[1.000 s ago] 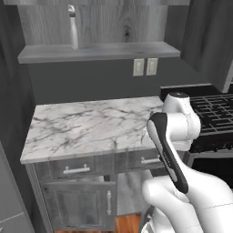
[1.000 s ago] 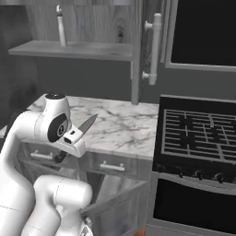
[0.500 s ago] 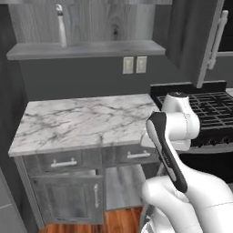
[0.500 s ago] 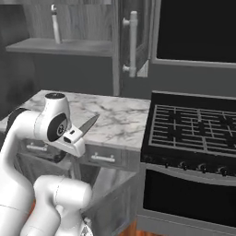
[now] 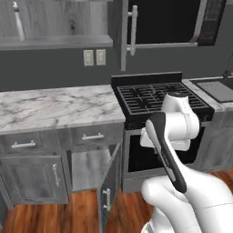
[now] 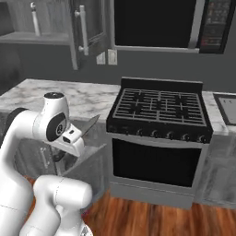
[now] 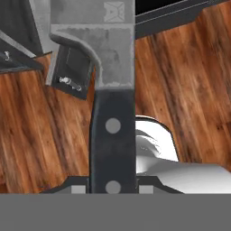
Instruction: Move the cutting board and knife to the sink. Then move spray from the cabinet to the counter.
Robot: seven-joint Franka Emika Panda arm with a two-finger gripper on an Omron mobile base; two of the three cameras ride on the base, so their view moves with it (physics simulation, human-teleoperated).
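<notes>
- Hand view: end effector [image 7: 113, 189] clamped on the black handle of the knife [image 7: 108, 90], blade pointing away over wood floor [image 7: 180, 90].
- Right base view: knife blade juts beside stove [image 6: 159, 108]; sink [image 6: 227, 107] at far right.

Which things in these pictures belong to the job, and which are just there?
Job: knife held in the gripper; sink; spray on the cabinet shelf; counter.
Just there: stove; wall outlets; open lower cabinet door.
</notes>
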